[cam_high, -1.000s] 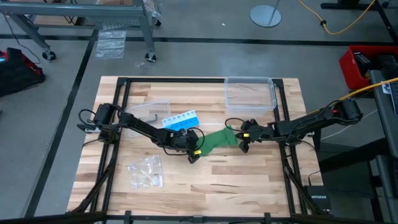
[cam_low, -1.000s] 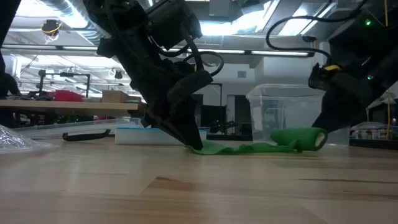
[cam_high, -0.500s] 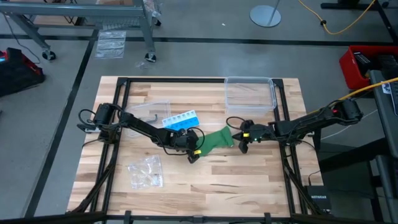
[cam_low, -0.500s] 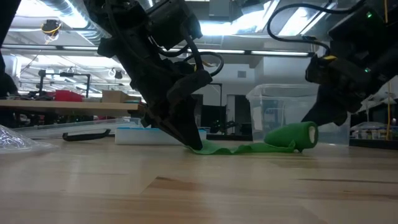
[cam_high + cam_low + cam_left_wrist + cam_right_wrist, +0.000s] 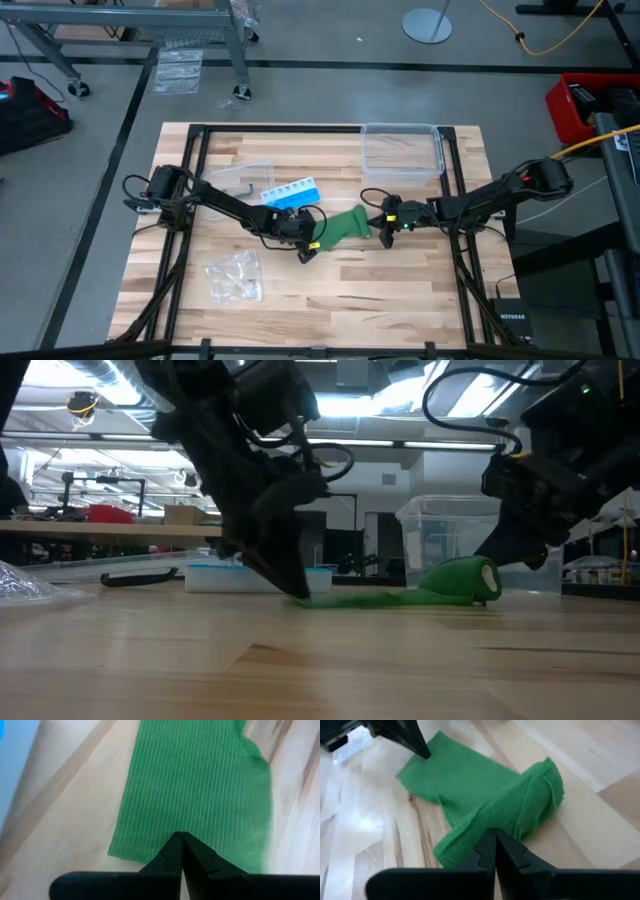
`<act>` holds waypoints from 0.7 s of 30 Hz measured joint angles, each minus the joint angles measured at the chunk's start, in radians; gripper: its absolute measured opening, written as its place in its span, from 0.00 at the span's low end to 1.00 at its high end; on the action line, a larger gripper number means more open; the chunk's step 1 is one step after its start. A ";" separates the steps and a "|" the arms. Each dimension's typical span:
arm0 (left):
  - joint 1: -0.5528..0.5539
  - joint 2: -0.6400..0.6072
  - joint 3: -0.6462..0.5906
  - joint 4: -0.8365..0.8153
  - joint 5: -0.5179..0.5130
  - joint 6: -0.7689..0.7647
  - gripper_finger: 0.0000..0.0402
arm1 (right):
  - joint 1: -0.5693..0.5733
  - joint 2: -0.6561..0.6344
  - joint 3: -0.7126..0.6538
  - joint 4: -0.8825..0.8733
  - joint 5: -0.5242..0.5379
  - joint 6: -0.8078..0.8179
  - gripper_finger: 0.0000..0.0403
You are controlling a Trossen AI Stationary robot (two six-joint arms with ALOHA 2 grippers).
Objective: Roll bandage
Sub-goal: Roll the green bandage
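Observation:
The bandage (image 5: pixel 345 225) is a green fabric strip lying mid-table. Its right part is wound into a loose roll (image 5: pixel 458 579); the left part (image 5: pixel 200 785) lies flat on the wood. My left gripper (image 5: pixel 311 247) is shut, with its tips down on the flat end. My right gripper (image 5: pixel 384 231) is shut too and sits against the roll from the right side. My left gripper presses its shut fingertips (image 5: pixel 179 840) down on the flat end of the bandage (image 5: pixel 165 832), close to the end edge. It comes slanting down from the table's left, and the cloth lies flat on the table under it. My right gripper has its shut fingertips (image 5: pixel 492 837) against the roll's side (image 5: pixel 512 817), slanting down from the table's right. The roll rests on the table, still joined to the flat strip.
A clear plastic box (image 5: pixel 402 150) stands at the far right. A blue and white pill organizer (image 5: pixel 290 193) lies just beyond my left gripper, beside a clear lid (image 5: pixel 240 178). A small clear plastic bag (image 5: pixel 235 277) lies near left.
My right gripper has moved toward the table's left, toward my left gripper, tipping up nearer to level. The roll has travelled with it over the flat strip, whose open length is now shorter and lies flatter. The pinned end has stayed in place.

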 joint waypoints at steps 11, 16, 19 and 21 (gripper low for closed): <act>-0.005 -0.061 -0.002 -0.060 -0.008 -0.001 0.00 | 0.000 0.061 0.069 0.082 -0.037 -0.048 0.01; -0.010 -0.061 -0.002 -0.085 -0.008 -0.017 0.00 | 0.000 0.061 0.106 0.018 -0.036 -0.111 0.01; -0.018 -0.061 -0.002 -0.095 -0.011 -0.019 0.00 | 0.000 0.061 0.119 -0.082 -0.016 -0.117 0.01; -0.027 -0.061 -0.002 -0.109 -0.011 -0.022 0.00 | 0.000 0.061 0.122 -0.147 0.029 -0.118 0.01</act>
